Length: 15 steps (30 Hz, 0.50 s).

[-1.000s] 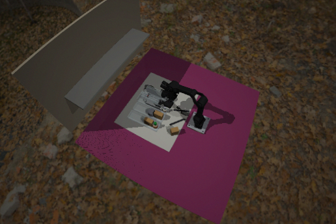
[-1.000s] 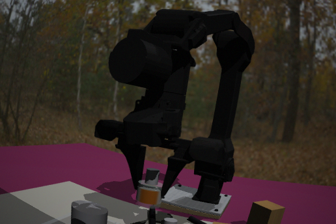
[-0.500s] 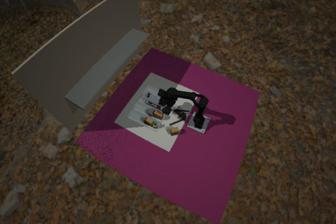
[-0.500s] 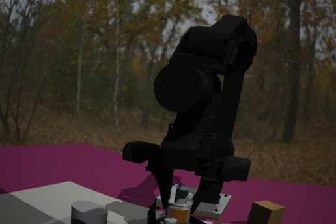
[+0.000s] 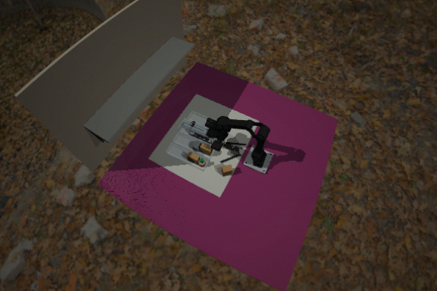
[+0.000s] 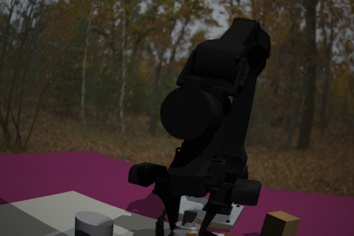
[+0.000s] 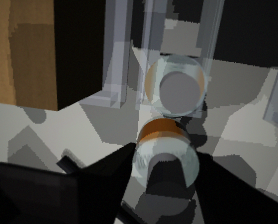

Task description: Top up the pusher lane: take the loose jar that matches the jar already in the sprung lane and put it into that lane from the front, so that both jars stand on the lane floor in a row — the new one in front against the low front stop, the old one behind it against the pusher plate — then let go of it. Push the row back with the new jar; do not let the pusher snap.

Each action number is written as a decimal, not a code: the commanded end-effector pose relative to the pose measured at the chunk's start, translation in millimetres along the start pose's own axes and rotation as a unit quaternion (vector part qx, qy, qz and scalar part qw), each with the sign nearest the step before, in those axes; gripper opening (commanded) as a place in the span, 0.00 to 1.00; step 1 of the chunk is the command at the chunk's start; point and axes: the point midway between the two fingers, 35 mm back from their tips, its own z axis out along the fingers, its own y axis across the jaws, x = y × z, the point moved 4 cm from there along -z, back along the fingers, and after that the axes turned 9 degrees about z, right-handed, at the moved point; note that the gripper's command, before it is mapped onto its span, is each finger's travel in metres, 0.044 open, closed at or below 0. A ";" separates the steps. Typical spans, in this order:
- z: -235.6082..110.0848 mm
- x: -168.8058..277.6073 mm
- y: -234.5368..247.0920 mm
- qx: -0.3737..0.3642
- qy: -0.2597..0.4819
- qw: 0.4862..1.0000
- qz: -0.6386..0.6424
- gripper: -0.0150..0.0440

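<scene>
A clear glass jar with an orange band and grey lid (image 7: 162, 150) is grasped between the black fingers of the gripper (image 7: 162, 172). Directly at 12 o'clock, just beside it, a matching orange-banded glass jar (image 7: 175, 87) is seen standing in a transparent lane (image 7: 150, 30). At 10 o'clock a brown box (image 7: 25, 50) is seen in the neighbouring lane.

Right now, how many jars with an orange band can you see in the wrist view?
2. One jar is held in the gripper; the other stands ahead, in the lane. More may be hidden outside this view.
</scene>
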 end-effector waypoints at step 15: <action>0.4 -6.7 0.6 0.002 -0.001 1.000 0.002 0.25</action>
